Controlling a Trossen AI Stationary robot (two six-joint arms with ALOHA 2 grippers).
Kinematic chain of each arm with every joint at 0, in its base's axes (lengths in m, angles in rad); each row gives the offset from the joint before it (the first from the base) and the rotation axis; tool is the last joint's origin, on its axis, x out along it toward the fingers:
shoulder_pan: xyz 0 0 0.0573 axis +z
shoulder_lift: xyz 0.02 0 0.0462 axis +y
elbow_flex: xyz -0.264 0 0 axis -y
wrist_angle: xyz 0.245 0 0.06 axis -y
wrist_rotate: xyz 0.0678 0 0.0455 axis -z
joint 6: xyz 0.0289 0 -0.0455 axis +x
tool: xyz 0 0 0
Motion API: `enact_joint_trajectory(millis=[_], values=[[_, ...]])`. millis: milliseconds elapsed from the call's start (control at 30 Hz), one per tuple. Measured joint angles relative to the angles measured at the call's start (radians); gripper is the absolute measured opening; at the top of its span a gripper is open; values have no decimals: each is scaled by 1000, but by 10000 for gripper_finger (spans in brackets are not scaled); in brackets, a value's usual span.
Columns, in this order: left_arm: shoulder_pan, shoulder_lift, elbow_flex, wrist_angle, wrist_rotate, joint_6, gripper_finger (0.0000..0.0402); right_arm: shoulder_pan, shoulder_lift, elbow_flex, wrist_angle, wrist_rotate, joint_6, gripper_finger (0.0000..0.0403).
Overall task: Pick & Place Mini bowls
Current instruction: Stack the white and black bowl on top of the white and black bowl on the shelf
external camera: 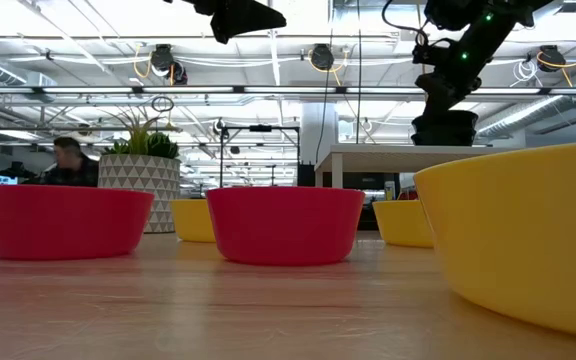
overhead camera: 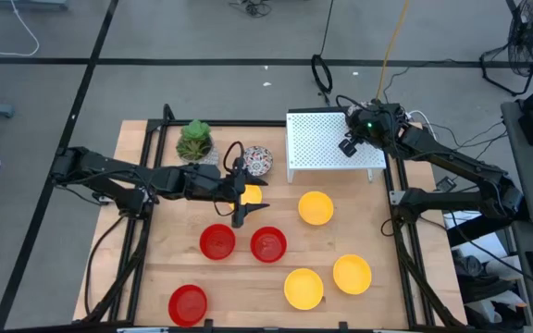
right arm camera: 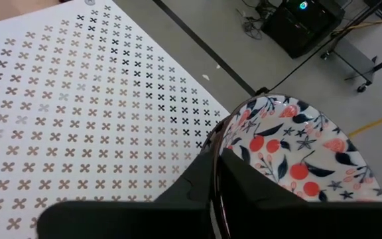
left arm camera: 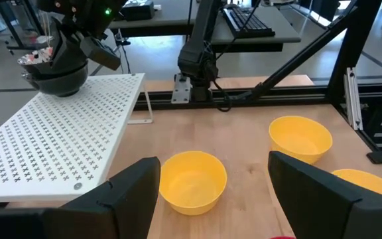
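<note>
You are working on a pale wooden tabletop (overhead camera: pixel 359 231) with visible grain, set on a grey floor crossed by dark seams; the low view looks past it into a lab with bright ceiling lights and a person seated at the far left.

At the back of the table stands a white perforated shelf (overhead camera: pixel 327 143), flat and punched with small cross-shaped holes. Your right gripper (overhead camera: pixel 352 143) hangs over its right rear corner, its fingers pinching the rim of a floral bowl (right arm camera: pixel 304 153), glossy white with red fruit and dark leaves.

Your left gripper (overhead camera: pixel 241 196) hovers above the table's centre with its fingers spread wide and nothing between them. Under it sits a yellow bowl (overhead camera: pixel 249 193), with a second floral bowl (overhead camera: pixel 257 160) just behind, beside the potted plant (overhead camera: pixel 193 141).

Smooth, round plastic-looking bowls dot the front: three red bowls (overhead camera: pixel 217 241), (overhead camera: pixel 268 244), (overhead camera: pixel 188 303), and three more yellow bowls (overhead camera: pixel 316 208), (overhead camera: pixel 352 274), (overhead camera: pixel 303 288). Bare wood lies open along the left side.
</note>
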Motion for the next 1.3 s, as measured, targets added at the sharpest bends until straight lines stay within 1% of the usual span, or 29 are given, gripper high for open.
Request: enact_joint_trajectory(millis=[300,467,567,767,900,1100,1233,1300], values=[[0,0,0,-2,0,0,285,0,1,0,3,1,0,32],[0,0,0,-26,-2,0,285,0,1,0,38,1,-27,48],[0,0,0,-86,-35,-13,285,0,1,0,69,1,-51,66],[12,1,-1,-295,-123,-88,285,1,1,0,122,1,-60,108],[41,29,-1,-344,-163,-103,285,11,1,0,141,0,-60,125],[124,135,-2,-321,-167,-51,285,45,1,0,144,-1,-50,129],[199,208,-2,-244,-166,-71,285,64,1,0,146,-1,-50,130],[235,245,-2,-209,-146,-87,285,70,1,0,146,-1,-49,130]])
